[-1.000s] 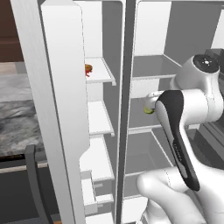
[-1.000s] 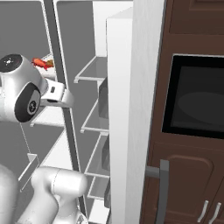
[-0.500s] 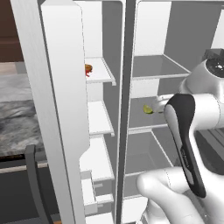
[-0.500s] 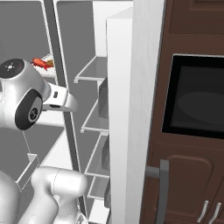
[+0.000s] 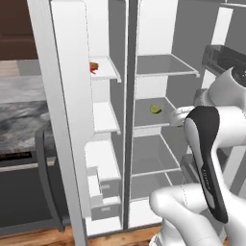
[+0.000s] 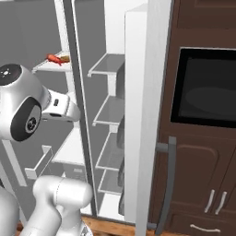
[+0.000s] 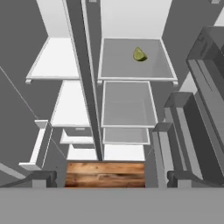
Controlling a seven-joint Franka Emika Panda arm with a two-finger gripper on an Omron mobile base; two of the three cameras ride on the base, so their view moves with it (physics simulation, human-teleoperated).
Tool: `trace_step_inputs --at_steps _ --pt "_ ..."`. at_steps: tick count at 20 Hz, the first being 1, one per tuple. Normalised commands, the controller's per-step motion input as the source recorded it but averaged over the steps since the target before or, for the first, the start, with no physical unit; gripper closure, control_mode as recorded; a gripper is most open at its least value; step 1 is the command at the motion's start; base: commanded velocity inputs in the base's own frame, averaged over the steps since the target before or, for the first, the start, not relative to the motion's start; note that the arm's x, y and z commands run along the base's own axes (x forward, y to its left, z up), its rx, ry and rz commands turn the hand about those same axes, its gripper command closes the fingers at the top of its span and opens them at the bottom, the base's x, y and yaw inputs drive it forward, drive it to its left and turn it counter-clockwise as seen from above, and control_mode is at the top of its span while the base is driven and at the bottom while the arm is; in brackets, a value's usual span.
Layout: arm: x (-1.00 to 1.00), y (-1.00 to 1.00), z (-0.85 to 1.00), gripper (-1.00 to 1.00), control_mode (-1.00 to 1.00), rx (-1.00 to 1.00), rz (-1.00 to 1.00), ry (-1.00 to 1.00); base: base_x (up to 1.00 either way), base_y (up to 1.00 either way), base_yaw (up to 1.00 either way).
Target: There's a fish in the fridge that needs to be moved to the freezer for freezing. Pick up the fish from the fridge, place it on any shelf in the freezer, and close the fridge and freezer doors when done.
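Red-orange and slim, the small pointed fish (image 5: pixel 92 70) lies on an upper white shelf (image 5: pixel 107 70) of the narrow freezer compartment (image 5: pixel 102 144), at about eleven o'clock in the left base view, just beside a small round brown lump (image 5: pixel 94 65). In the right base view the fish (image 6: pixel 53 58) shows at about eleven o'clock. Judging from that, the placing step looks done and the doors are what remains.

To its right, the wider grey-lined fridge compartment (image 5: pixel 163 125) stands open, a small yellow-green wedge of fruit (image 5: pixel 155 109) on a middle clear shelf; the hand view has that fruit (image 7: pixel 139 54) near twelve o'clock.

The two-finger pincer (image 7: pixel 111 178) is spread wide and holds nothing, apart from every shelf. It is probably left open because the fish has been released.

The tall white fridge door (image 6: pixel 150 115) hangs open, in front of the dark brown cabinet (image 6: pixel 203 152).
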Motion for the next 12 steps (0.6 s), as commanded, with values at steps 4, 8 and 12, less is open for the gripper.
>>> trace_step_inputs --at_steps 4,8,12 --pt "0.0 0.0 0.0 -1.0 1.0 0.0 0.0 0.0 -0.31 0.0 0.0" --pt "0.0 0.0 0.0 -1.0 1.0 0.0 0.0 0.0 -0.48 0.0 0.0" --pt "0.0 0.0 0.0 -1.0 1.0 0.0 0.0 0.0 -0.37 0.02 0.0"
